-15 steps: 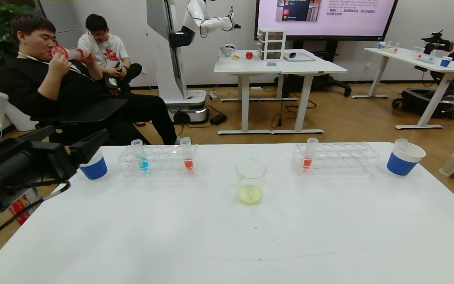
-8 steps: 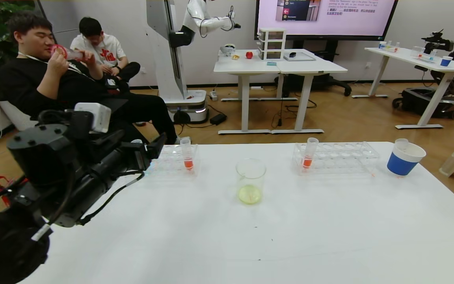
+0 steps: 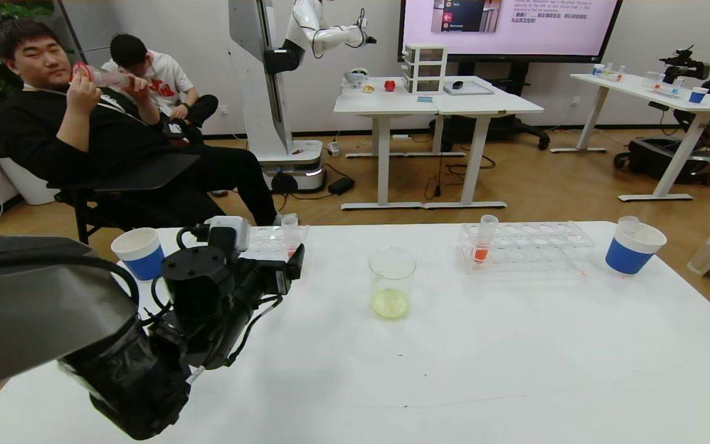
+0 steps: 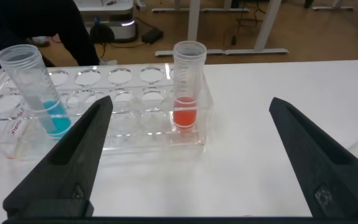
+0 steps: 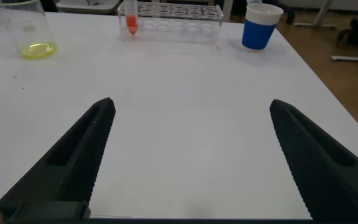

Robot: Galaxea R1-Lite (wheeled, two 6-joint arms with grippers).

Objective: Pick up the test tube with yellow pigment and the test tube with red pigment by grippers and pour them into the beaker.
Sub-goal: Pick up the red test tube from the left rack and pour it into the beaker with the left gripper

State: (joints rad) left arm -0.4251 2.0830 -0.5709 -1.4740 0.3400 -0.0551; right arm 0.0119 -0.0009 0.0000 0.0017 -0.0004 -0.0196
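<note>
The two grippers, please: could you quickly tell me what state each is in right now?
Left gripper: open, holding nothing, facing the test tube with red pigment in its rack.
Right gripper: open, empty, above the table.

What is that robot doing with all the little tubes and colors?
The robot's left end effector is open and lined up in front of the rack on the left, facing the test tube with red pigment; a tube of blue liquid stands in that rack too. The beaker holds some yellow liquid. Another red tube waits in the rack on the right. The right end effector is open above bare table, holding nothing.
</note>
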